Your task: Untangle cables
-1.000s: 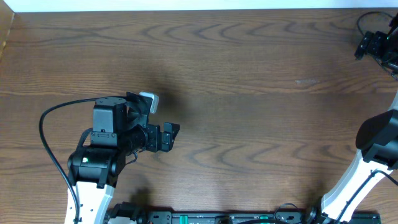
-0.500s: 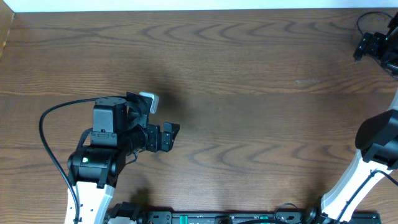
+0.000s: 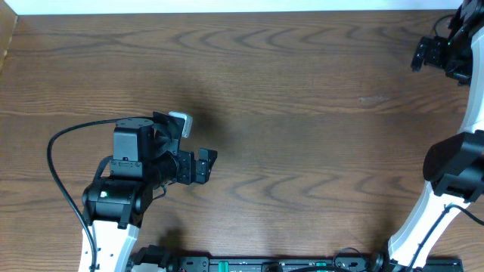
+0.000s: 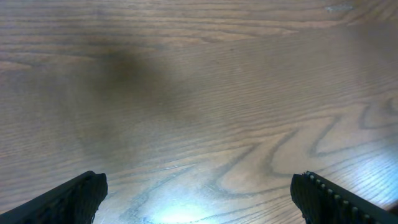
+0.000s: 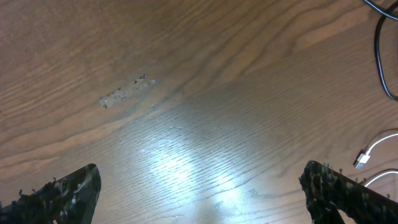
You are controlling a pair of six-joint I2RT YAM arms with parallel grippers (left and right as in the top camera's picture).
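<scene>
Both spread wide: left hand [image 4: 199, 190], right hand [image 5: 199, 183]. Near the right, 1 black cable [image 5: 377, 50] and 1 white cable [image 5: 362, 160].

Right-wrist view, right edge of frame. Thin black cord [image 5: 376, 53]: slack curve at upper right, flat on the worktop [image 5: 186, 124]. White cord [image 5: 373, 148]: lower right, ending in a small plug [image 5: 361, 160]. Both cords run out of frame.

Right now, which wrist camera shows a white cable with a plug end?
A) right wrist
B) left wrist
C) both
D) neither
A: the white cable with its plug lies at the right edge of the right wrist view, and the left wrist view shows no cable.
</scene>
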